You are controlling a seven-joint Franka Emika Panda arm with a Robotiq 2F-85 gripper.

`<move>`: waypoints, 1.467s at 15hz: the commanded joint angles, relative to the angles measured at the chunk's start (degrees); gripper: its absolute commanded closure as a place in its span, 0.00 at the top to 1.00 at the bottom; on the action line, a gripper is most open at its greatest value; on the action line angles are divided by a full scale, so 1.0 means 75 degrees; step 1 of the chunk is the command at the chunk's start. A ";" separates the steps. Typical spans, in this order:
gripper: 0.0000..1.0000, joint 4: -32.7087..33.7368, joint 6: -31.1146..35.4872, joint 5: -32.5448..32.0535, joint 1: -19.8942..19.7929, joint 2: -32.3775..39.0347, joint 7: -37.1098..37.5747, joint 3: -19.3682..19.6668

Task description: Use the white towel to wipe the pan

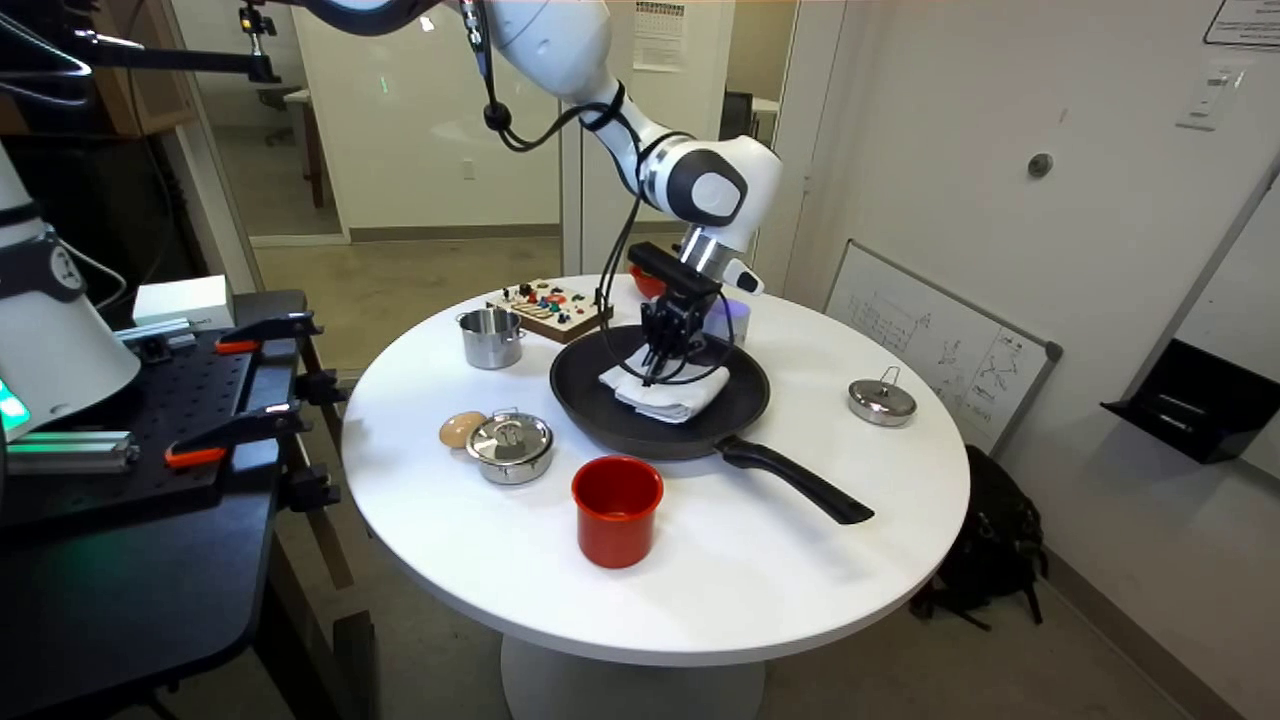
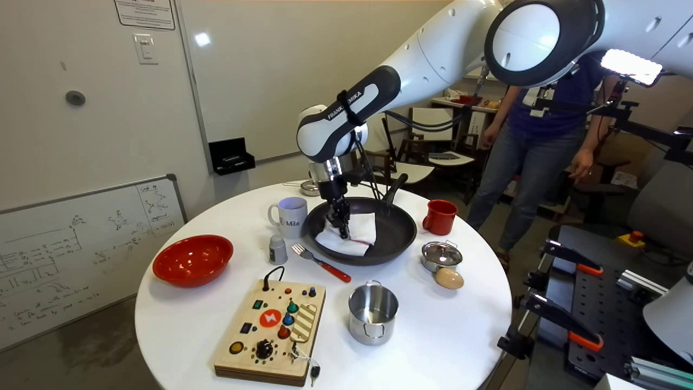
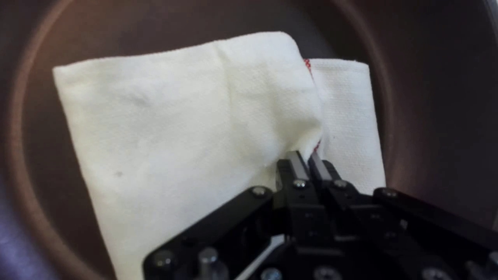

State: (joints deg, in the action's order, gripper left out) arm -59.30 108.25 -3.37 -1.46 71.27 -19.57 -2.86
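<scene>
The black pan [image 1: 590, 390] lies on the round white table, and it shows in both exterior views [image 2: 399, 230]. The folded white towel [image 3: 167, 128], with a red-stitched edge, lies flat inside the pan. It also shows in both exterior views [image 1: 672, 402] [image 2: 364, 225]. My gripper [image 3: 304, 156] points down into the pan in both exterior views [image 1: 655, 376] [image 2: 344, 232]. Its fingertips are nearly together and pinch a raised fold of the towel near its red edge. The part of the towel under the gripper is hidden.
The pan's black handle [image 1: 800, 480] sticks out over the table. A red mug [image 1: 617, 515], lidded pot [image 1: 511, 447], egg [image 2: 449, 278], open pot [image 2: 373, 314], fork [image 2: 323, 264], grey shaker [image 2: 278, 250], white mug [image 2: 292, 218], red bowl [image 2: 193, 261] and wooden button board [image 2: 273, 333] surround the pan.
</scene>
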 commanded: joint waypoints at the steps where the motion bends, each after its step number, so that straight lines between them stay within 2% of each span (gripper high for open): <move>1: 0.05 -0.0263 -0.0235 -0.0200 0.0136 -0.0179 -0.0111 0.0072; 4: 0.05 -0.0543 -0.0183 -0.0185 0.0085 -0.0376 -0.0101 0.0074; 10: 0.05 -0.1694 0.0080 -0.0038 -0.0370 -0.0986 -0.0315 0.0009; 13: 0.05 -0.2003 -0.0058 -0.0031 -0.0515 -0.1065 -0.0500 -0.0043; 17: 0.05 -0.2257 -0.0018 0.0001 -0.0665 -0.1077 -0.0344 -0.0001; 22: 0.05 -0.2077 0.0119 0.0257 -0.1035 -0.1009 -0.0075 0.0075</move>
State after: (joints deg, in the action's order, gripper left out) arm -73.60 107.87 -3.08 -7.51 64.75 -21.18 -2.53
